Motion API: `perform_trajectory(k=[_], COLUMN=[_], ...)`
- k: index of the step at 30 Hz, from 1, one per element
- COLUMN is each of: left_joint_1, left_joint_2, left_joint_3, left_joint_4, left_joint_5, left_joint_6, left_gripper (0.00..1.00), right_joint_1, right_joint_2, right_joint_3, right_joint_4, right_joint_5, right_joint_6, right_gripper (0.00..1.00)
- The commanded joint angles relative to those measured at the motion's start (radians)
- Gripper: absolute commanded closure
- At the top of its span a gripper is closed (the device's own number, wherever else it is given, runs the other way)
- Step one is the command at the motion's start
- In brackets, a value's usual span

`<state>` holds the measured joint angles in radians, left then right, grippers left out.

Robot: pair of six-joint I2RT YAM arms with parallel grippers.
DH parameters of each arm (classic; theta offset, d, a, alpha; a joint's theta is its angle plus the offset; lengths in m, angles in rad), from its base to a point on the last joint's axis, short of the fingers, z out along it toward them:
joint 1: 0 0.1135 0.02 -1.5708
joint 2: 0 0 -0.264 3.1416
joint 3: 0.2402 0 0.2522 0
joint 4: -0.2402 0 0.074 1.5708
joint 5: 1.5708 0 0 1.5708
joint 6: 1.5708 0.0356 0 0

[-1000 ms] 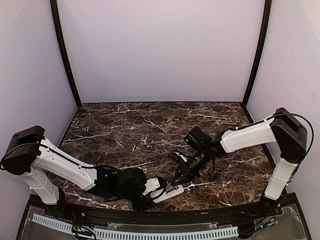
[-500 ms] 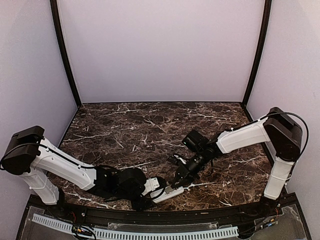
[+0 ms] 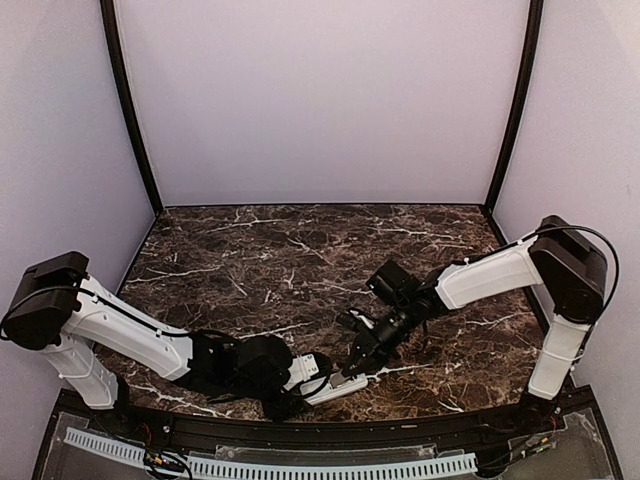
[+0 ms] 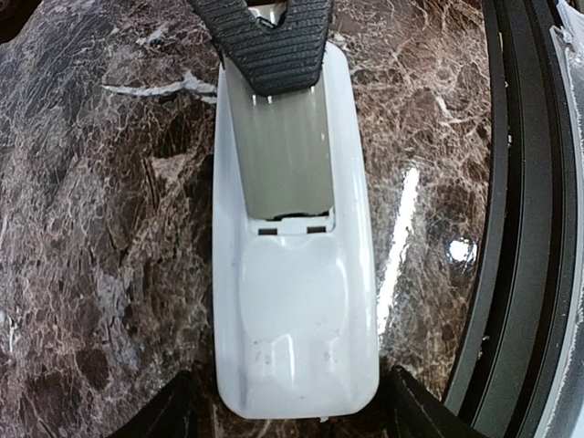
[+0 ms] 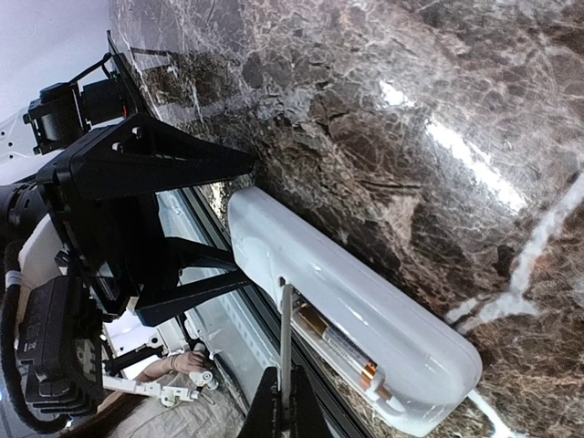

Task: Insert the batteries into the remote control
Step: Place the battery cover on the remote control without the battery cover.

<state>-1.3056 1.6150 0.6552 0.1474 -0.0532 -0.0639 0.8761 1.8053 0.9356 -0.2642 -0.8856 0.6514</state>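
Observation:
The white remote control (image 4: 297,310) lies back up on the marble by the front edge, also in the top view (image 3: 346,384). My left gripper (image 4: 294,401) (image 3: 318,374) straddles its rounded end, one black finger close against each side (image 5: 239,222). My right gripper (image 5: 286,401) (image 3: 360,360) is shut on the thin grey back cover (image 4: 278,155). The cover (image 5: 286,338) stands tilted, its far edge at the inner end of the battery bay. A copper-and-black battery (image 5: 342,351) shows in the open bay under it.
The black front rail of the table (image 4: 520,228) runs right beside the remote. A white slotted cable strip (image 3: 270,465) lies below the rail. Purple walls close the table at the back and both sides.
My right arm has shifted slightly, but its gripper has stayed almost in place. The left arm and the remote have stayed put.

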Motion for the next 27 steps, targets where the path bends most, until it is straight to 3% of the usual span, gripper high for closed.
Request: perform_trajectory(k=[1, 27], left_joint_1=[-0.004, -0.004], left_joint_2=[-0.002, 0.011], left_joint_3=[-0.026, -0.023], left_joint_4=[-0.073, -0.071], left_joint_5=[-0.010, 0.008], left_joint_6=[-0.004, 0.002], left_gripper=[0.32, 0.42], right_joint_1=[0.002, 0.043], right_joint_2=[-0.043, 0.000], right_joint_3=[-0.028, -0.100], right_joint_4=[0.051, 0.176], right_joint_5=[0.010, 0.054], right_joint_6=[0.043, 0.141], right_gripper=[1.00, 1.00])
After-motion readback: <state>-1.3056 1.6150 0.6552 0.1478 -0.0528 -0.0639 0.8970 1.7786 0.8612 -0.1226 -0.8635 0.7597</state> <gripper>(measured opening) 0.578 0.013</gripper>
